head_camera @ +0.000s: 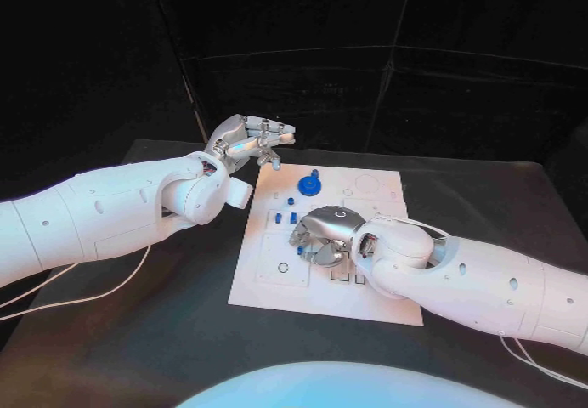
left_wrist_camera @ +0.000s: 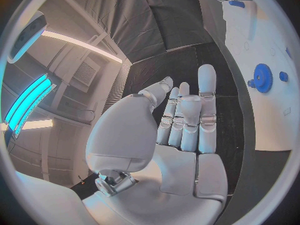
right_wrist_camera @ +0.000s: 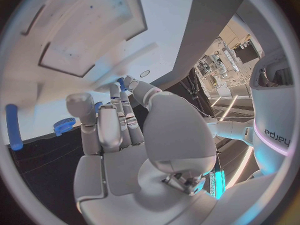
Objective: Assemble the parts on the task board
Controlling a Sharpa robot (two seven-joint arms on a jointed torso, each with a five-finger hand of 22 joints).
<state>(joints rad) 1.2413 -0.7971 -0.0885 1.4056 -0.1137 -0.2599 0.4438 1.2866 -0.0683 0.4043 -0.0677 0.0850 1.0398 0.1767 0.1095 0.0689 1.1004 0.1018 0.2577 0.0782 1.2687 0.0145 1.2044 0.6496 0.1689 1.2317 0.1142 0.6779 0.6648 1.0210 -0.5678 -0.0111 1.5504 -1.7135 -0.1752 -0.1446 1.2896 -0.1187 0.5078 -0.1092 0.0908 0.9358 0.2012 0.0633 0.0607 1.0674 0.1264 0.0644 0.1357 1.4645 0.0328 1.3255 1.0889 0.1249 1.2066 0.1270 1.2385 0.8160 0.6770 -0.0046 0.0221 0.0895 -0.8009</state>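
The white task board [head_camera: 276, 280] lies in the middle of the black table. A blue gear [head_camera: 310, 184] stands near its far edge, with small blue pegs [head_camera: 285, 218] just in front of it. My right hand [head_camera: 326, 237] is down over the board's middle, fingers pointing at the surface. In the right wrist view a small blue part [right_wrist_camera: 120, 83] sits pinched between its thumb and a fingertip [right_wrist_camera: 115, 91]. My left hand [head_camera: 251, 140] hangs raised beyond the board's far left corner, fingers [left_wrist_camera: 207, 92] stretched out, palm bare. The left wrist view shows the gear [left_wrist_camera: 262, 78] off to the side.
A blue rod [right_wrist_camera: 12, 126] and the blue gear [right_wrist_camera: 62, 126] appear on the board [right_wrist_camera: 56, 92] in the right wrist view. White cables [head_camera: 86, 297] trail from my left arm over the table. Black curtains close off the back.
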